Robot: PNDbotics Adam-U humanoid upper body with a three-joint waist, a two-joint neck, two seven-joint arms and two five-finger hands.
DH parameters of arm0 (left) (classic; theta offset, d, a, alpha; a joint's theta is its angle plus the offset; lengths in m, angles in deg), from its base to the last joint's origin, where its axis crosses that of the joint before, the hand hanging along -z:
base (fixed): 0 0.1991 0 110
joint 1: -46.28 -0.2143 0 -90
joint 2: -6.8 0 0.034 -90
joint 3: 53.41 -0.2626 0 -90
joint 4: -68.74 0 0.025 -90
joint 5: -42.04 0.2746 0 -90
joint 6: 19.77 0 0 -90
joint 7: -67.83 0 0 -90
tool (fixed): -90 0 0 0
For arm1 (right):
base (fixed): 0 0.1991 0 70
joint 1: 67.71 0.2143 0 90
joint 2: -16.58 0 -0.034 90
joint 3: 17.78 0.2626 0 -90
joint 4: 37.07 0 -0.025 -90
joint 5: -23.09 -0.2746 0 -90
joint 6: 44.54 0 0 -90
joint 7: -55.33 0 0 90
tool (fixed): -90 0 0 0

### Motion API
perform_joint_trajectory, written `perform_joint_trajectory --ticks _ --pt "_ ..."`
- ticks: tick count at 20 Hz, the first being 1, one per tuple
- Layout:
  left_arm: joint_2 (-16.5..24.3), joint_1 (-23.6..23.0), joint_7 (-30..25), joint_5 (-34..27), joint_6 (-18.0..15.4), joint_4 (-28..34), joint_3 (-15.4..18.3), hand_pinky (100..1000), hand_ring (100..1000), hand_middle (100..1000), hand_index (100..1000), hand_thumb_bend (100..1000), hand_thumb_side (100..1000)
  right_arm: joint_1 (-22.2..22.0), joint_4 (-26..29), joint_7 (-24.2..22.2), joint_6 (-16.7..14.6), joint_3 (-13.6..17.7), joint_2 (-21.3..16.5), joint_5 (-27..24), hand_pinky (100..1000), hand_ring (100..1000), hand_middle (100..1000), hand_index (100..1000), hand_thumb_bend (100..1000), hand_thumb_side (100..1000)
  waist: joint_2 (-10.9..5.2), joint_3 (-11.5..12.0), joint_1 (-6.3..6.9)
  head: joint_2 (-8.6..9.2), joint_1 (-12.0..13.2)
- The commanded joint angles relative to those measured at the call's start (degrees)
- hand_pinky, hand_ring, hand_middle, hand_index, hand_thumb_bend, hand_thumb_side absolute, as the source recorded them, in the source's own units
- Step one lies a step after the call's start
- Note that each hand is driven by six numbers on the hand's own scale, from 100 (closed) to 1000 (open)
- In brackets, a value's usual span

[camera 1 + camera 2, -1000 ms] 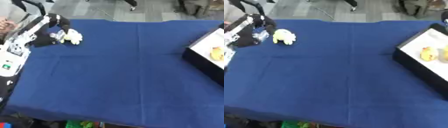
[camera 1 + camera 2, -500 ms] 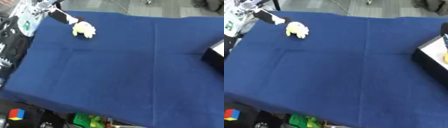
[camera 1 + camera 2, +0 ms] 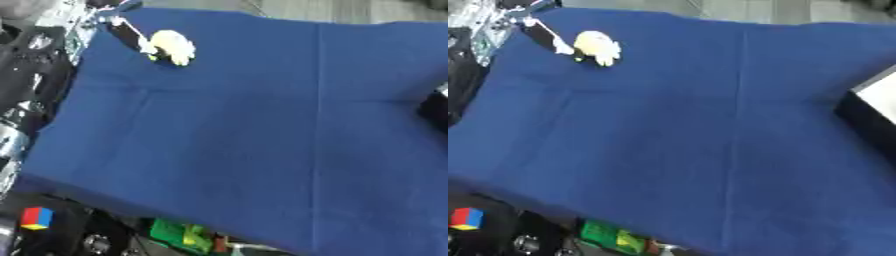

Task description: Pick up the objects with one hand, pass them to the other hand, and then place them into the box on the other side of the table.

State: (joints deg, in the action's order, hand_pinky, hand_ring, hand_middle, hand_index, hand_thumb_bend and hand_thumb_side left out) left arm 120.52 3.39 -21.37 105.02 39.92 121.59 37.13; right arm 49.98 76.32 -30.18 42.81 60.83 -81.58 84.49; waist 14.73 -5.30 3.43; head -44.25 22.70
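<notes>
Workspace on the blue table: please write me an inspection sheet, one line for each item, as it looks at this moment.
Surface: blue cloth covers the table, with fold creases.
Job's things: pale yellow soft toy lies at the far left of the cloth; black box with a white inside at the right edge, only partly in view.
Clutter: nothing seen on the cloth.
Hands: left hand reaches to the toy from the upper left, fingers against it; a grasp cannot be told. Right hand not in view.
Cables: nothing seen.
Surroundings: coloured cube and green items below the table's near edge; grey floor beyond the far edge.
</notes>
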Motion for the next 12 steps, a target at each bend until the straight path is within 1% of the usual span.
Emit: perform_joint_trajectory --ticks 1,7,9,12 --pt "2.3 2.1 1.4 2.9 2.7 -3.5 0.9 795 818 810 872 761 423 0.3 1.2 1.0 0.4 0.3 -0.7 -1.3 857 834 777 948 100 100 -0.63 -0.2 -0.10 0.14 0.7" --pt "1.0 2.7 7.0 8.6 8.3 -6.4 -0.4 788 796 788 854 713 409 0.3 1.2 1.1 0.6 0.2 -0.7 -1.9 856 833 775 948 100 100 -0.41 -0.1 -0.25 0.14 0.9" --pt "0.6 2.8 8.8 10.4 9.1 -7.3 -0.7 786 790 782 848 694 403 0.3 1.2 1.0 0.6 0.1 -0.6 -2.1 856 833 775 947 100 100 -0.40 -0.1 -0.33 0.14 0.9" --pt "-0.1 2.9 11.1 13.0 9.7 -8.9 -0.3 783 778 772 840 625 377 0.3 1.2 1.0 0.6 0.0 -0.6 -2.3 856 833 774 947 100 100 -0.33 -0.1 -0.54 0.14 1.1"
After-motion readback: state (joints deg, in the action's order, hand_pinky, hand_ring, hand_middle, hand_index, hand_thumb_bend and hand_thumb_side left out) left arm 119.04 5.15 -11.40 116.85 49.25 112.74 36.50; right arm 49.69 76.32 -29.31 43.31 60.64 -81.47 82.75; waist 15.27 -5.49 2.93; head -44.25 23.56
